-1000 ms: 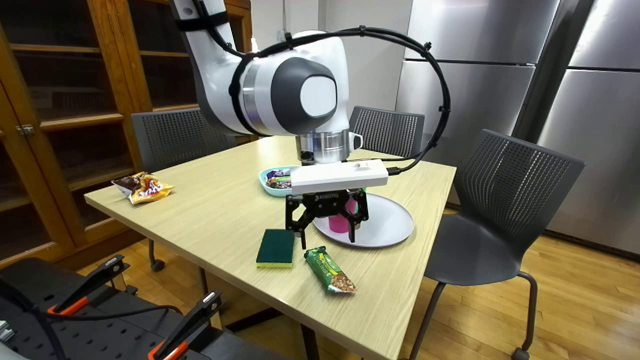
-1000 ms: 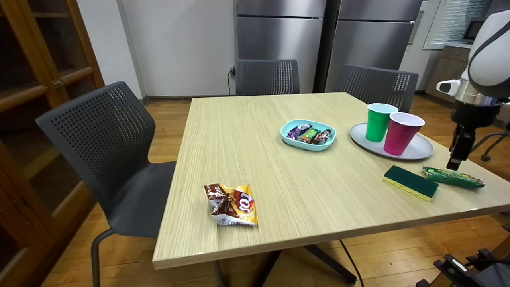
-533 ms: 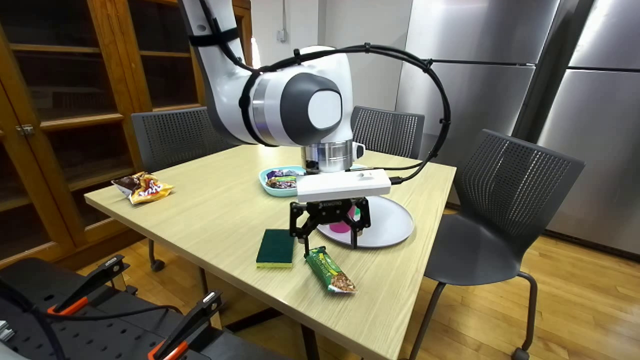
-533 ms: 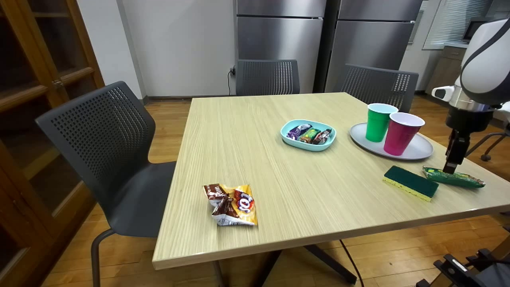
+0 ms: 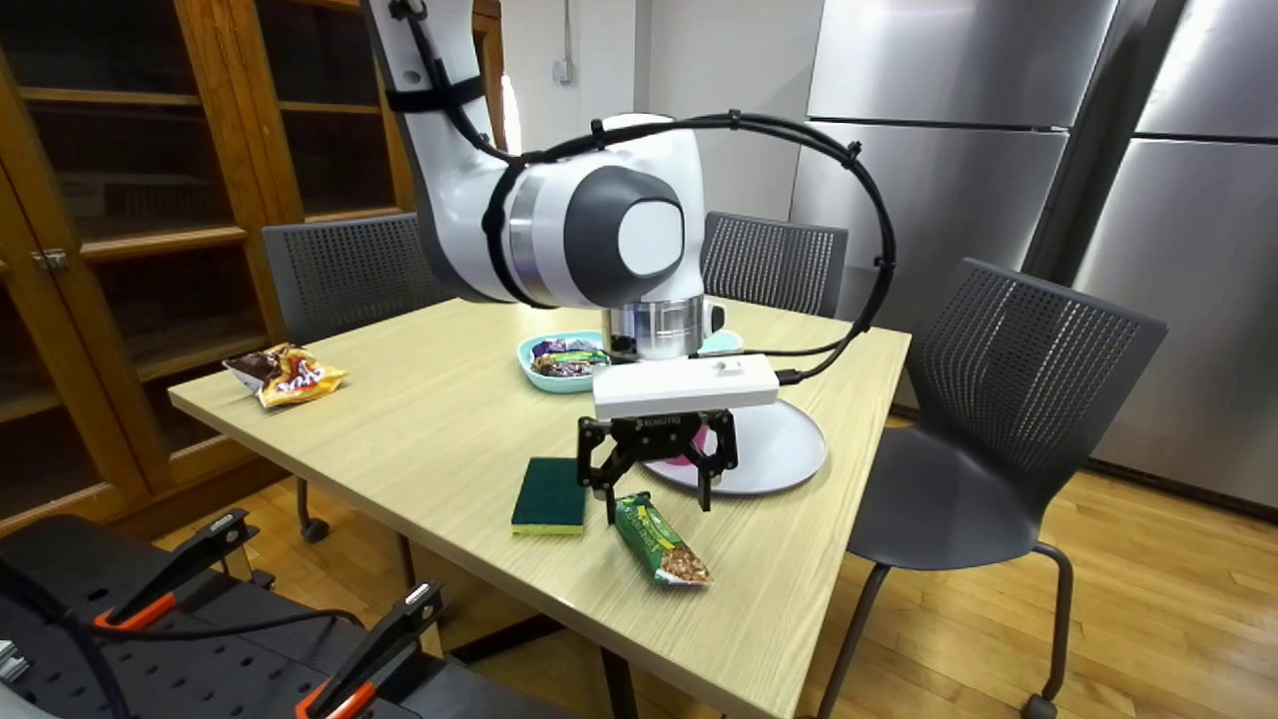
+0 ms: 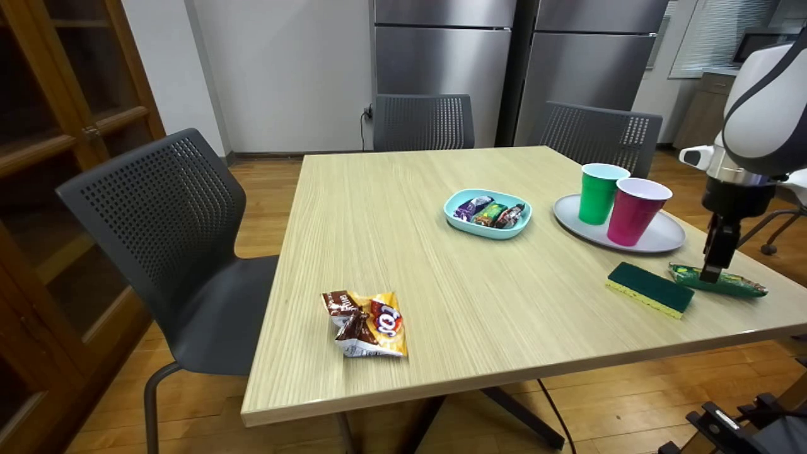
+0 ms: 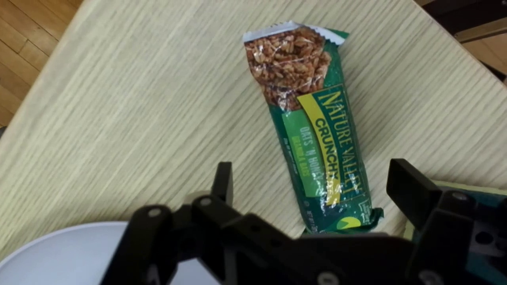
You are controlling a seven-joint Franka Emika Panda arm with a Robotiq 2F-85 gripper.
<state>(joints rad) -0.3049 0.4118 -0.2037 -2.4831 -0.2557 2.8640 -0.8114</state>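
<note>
The granola bar (image 7: 324,158) lies flat on the table (image 6: 410,239), and the gripper (image 7: 311,176) is low over it, its fingers (image 7: 224,180) spread wide apart and clamped on nothing. In the wrist view, 1 finger sits at 9 o'clock of the bar's lower half and 1 at 3 o'clock. A gap shows between the bar and each finger, narrower at 3 o'clock. The bar's oat-pictured end points to 11 o'clock there.

Judging by this, lining up over the bar looks largely done, while a grip on it and any lift are not yet made. Whether the fingertips touch the table, I cannot tell.

Reckoned from the bar in an exterior view, a green-and-yellow sponge (image 5: 549,494) lies near at 10 o'clock, a grey plate (image 5: 784,449) between 1 and 2 o'clock, a pale blue bowl (image 5: 555,384) at 11 o'clock, and a snack bag (image 5: 290,376) well apart, near 10 o'clock. The plate carries 2 cups, a green cup (image 6: 597,202) and a pink cup (image 6: 633,217); the bowl holds 3 wrapped snacks (image 6: 488,214).
</note>
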